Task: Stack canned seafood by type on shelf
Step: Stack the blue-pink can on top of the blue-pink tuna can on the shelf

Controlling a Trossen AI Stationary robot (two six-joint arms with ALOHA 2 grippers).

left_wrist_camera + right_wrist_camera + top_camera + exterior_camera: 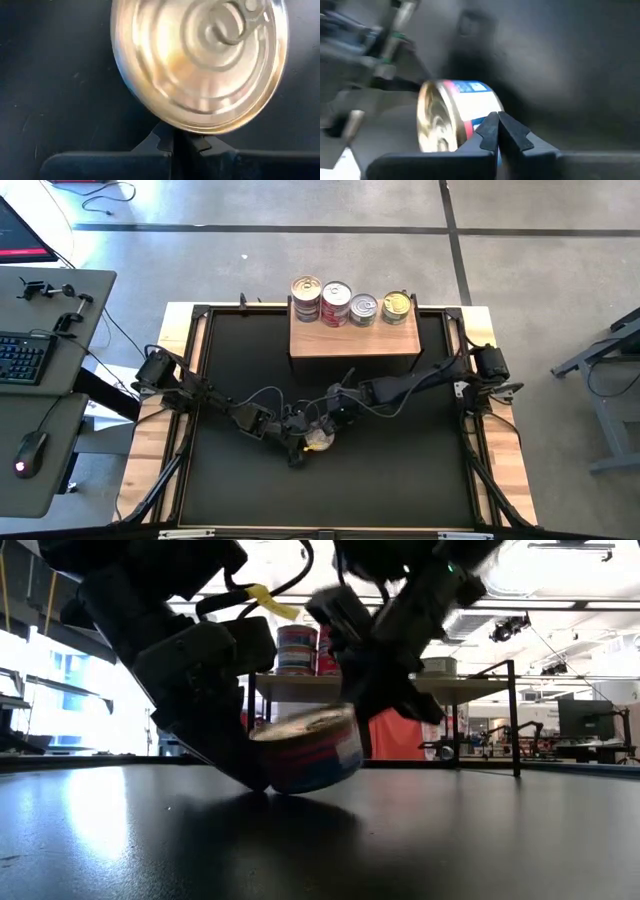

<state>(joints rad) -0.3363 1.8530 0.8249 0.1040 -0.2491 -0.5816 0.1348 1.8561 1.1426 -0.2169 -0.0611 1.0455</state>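
Tin [310, 748] (gold lid, red-blue label) sits tilted on the desk [480, 830] mid-desk, propped between the closed left end effector [245, 765] and closed right end effector [385, 705], probably being righted for the shelf [354, 340].

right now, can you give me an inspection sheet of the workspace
surface: black mat-covered table, bare around the arms.
job's things: light-brown wooden box shelf carries round tins in four places along its far edge; one flat gold-lidded tin with a white-blue-red label sits tilted on the mat, one edge lifted.
clutter: nothing seen on the mat.
grippers: left gripper shut, tips at the tilted tin's rim; right gripper shut, tips against its label side.
cables: dark cables loop along both arms.
surroundings: grey desk with keyboard and mouse beside the table; concrete floor.
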